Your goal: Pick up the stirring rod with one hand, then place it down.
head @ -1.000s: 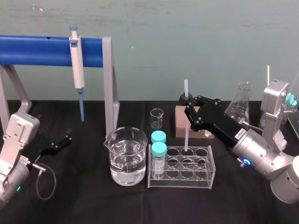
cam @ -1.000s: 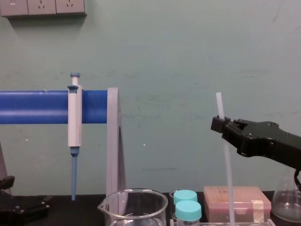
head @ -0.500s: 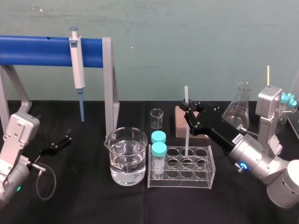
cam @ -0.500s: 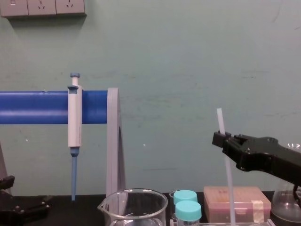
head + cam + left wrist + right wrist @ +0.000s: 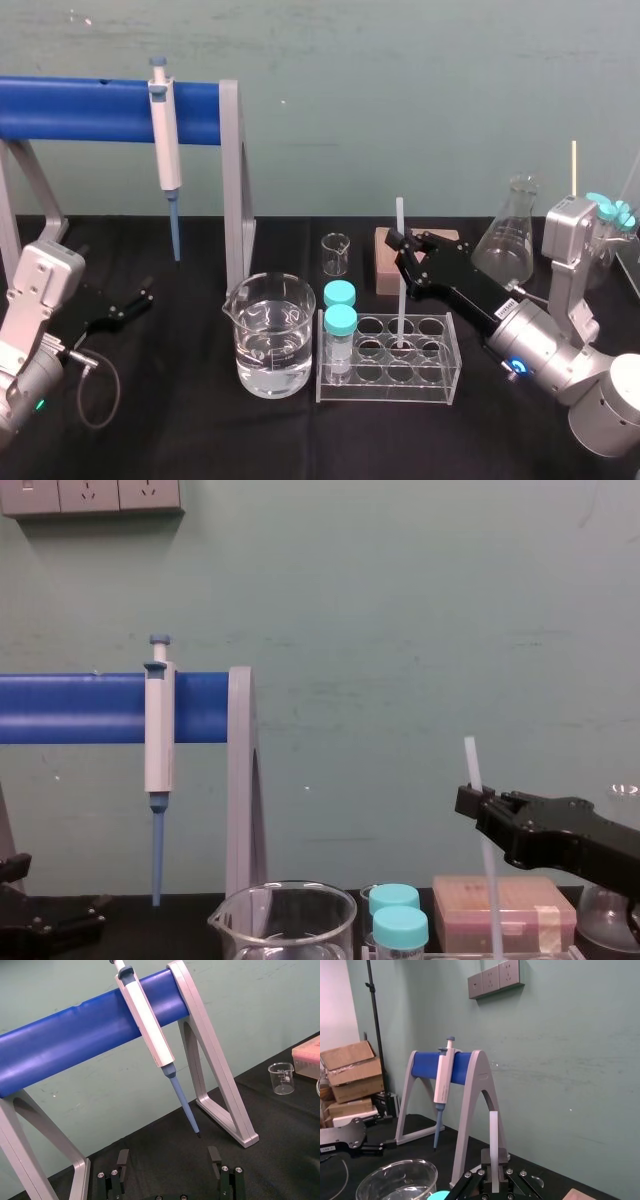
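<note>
**Right gripper** [image 5: 404, 245]: jaws closed on the stirring rod [image 5: 400, 280] just below its top, above the clear rack [image 5: 440, 388] at the middle of the worktop [image 5: 180, 440], toward its front edge. The rod stands upright, with its foot in one of the rack's middle wells.

**Change:** over the last second, gripper and rod have sunk together, and the rod's top sits markedly lower in the chest view. Judged from this, the lift is done and the set-down is under way, with release pending.

**Left gripper** [image 5: 125, 305]: jaws apart, parked near the worktop's left edge.

**Counts:** one rod, one pipette [image 5: 165, 140], several teal-capped vials [image 5: 340, 322], two beakers [image 5: 268, 345], one conical flask [image 5: 505, 240], one pinkish box [image 5: 385, 265].
</note>
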`<state>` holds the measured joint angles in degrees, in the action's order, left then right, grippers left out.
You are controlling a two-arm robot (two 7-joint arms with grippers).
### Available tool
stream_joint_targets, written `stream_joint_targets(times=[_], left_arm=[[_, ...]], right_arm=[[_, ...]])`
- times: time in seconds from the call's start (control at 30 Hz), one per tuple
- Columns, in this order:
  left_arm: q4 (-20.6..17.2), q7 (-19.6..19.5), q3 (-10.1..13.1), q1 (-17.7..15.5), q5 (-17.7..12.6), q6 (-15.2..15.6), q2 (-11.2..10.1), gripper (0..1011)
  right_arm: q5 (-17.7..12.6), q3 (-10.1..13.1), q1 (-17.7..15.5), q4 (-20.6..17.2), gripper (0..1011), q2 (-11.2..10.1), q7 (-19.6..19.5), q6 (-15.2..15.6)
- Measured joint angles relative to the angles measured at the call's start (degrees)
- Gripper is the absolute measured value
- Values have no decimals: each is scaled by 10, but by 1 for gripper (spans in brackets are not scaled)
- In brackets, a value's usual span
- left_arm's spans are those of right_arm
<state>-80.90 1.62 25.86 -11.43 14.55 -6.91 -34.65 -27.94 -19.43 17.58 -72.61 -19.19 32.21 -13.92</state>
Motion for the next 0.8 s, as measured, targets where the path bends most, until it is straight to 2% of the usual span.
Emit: stream_joint_targets(times=[0.8], left_arm=[[0, 0, 0, 0, 0, 0, 0, 1000]], right_arm=[[9, 4, -11, 5, 70, 6, -13, 11]])
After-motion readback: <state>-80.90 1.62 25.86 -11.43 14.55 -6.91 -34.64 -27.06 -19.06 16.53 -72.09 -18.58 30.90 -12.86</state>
